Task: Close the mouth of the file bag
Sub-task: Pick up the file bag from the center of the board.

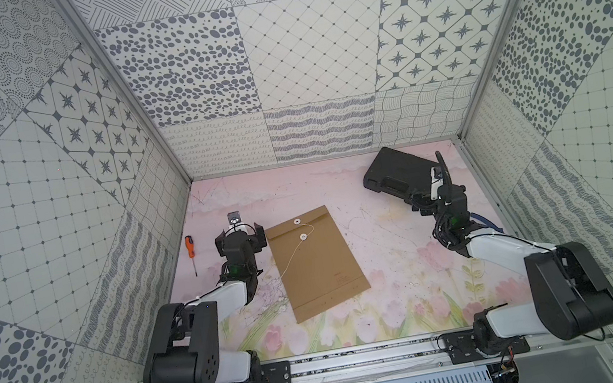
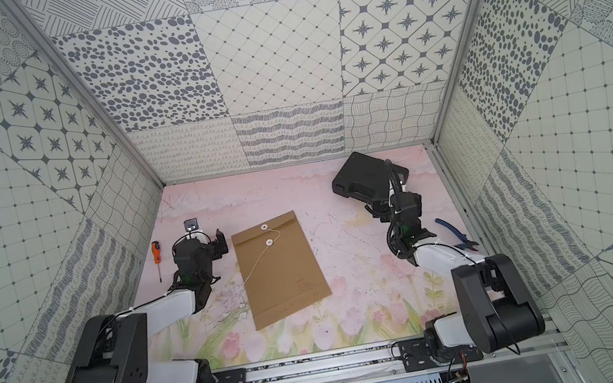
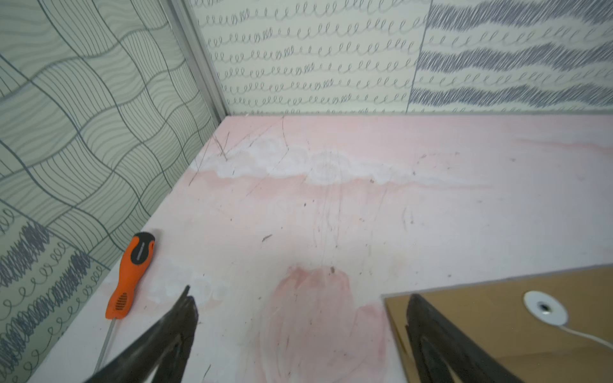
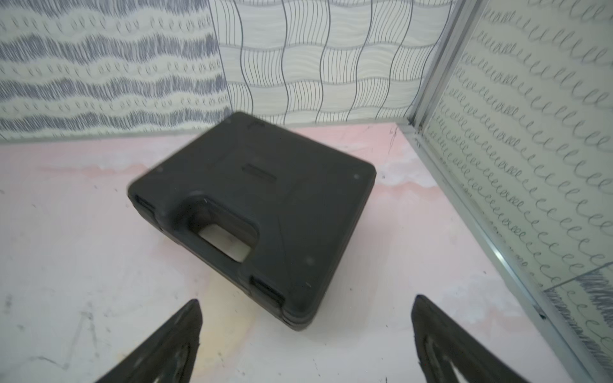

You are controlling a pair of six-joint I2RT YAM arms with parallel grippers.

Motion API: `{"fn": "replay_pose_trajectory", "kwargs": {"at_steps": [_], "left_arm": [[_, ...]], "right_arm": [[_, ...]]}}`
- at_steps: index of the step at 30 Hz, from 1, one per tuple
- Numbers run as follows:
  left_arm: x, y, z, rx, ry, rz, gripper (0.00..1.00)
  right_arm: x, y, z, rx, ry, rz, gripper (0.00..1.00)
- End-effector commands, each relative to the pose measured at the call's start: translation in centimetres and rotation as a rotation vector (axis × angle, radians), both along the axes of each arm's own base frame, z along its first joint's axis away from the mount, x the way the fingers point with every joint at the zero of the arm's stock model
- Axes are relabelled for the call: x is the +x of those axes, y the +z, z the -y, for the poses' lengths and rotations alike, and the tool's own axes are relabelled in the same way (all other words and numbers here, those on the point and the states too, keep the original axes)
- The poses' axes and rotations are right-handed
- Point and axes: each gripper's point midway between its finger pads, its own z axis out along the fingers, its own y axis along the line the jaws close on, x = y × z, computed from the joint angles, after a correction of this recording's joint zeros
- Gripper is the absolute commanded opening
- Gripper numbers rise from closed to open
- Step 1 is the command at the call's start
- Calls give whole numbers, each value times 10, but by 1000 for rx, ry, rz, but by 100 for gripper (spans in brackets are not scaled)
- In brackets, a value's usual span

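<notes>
The file bag lies flat on the table, flap seemingly folded down, string trailing loose. The left gripper beside its top corner and the right gripper near the black case both gape wide, empty. Pinch the string low, then wind it snugly round the lower button

Wide-open left claw above pink table; one finger across file bag corner, near white button disc with string; orange screwdriver flat along table edge by wall.
</notes>
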Motion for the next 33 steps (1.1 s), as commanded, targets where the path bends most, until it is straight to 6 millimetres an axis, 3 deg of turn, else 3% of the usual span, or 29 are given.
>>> {"fn": "replay_pose_trajectory", "kwargs": {"at_steps": [1,4,6,8,10,13,17,21,26,29,33], "left_arm": [[-28,28,-14,10,180,-102,98],[-41,56,-13,-116,215,-147,98],[-43,74,1,-241,155,-162,98],[-42,83,18,-430,68,-163,99],[-39,92,39,-568,-82,-156,99],[-41,99,50,-636,-157,-191,92],[-47,77,67,-675,-145,-391,80],[-61,38,86,-600,-96,-573,80],[-67,-1,86,-630,-9,-688,87],[-62,-16,93,-719,-19,-720,93],[-47,-34,103,-865,-35,-716,90]], "right_arm": [[-30,8,10,30,-154,-155,99],[-37,11,-22,214,-21,-231,99],[-41,16,-58,473,180,-242,99],[-45,23,-84,600,340,-196,99],[-46,18,-88,638,287,-239,94],[-51,8,-110,554,239,-354,91],[-60,-5,-163,502,277,-483,81],[-55,-15,-207,512,340,-526,69],[-34,-32,-246,627,390,-592,48],[-18,-40,-268,731,380,-619,49],[8,-56,-282,844,272,-635,50]]}}
